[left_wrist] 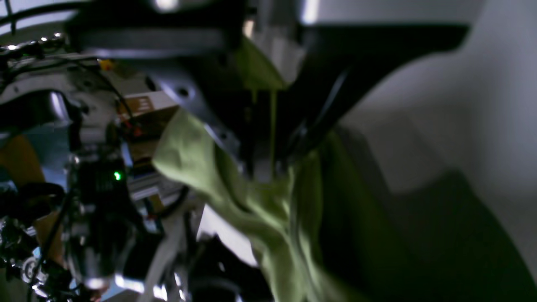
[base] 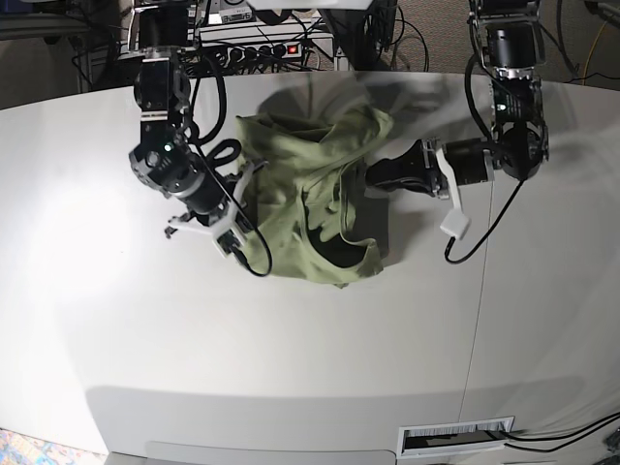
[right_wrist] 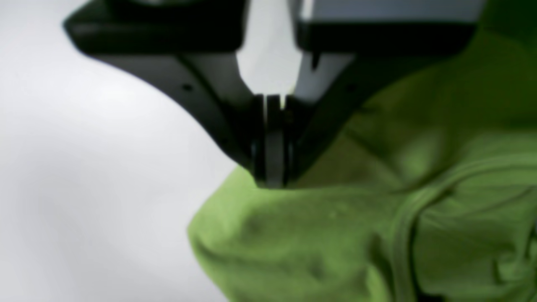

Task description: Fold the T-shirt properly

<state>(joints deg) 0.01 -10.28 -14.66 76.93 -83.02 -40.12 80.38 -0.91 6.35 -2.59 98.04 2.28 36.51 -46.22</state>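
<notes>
The olive-green T-shirt (base: 310, 194) is held up crumpled and bunched above the middle of the white table (base: 145, 320), its neckline toward the front. My left gripper (base: 373, 177) is at the shirt's right edge. In the left wrist view it (left_wrist: 264, 167) is shut on a fold of the T-shirt (left_wrist: 277, 218), which hangs below it. My right gripper (base: 242, 182) is at the shirt's left edge. In the right wrist view its fingers (right_wrist: 272, 180) are pressed together at the edge of the T-shirt (right_wrist: 335, 235), pinching the fabric.
A power strip and cables (base: 262, 44) sit behind the table's far edge. A small white block (base: 455, 225) hangs on a cable by the left arm. A vent slot (base: 455, 438) is at the front right. Bare table surrounds the shirt.
</notes>
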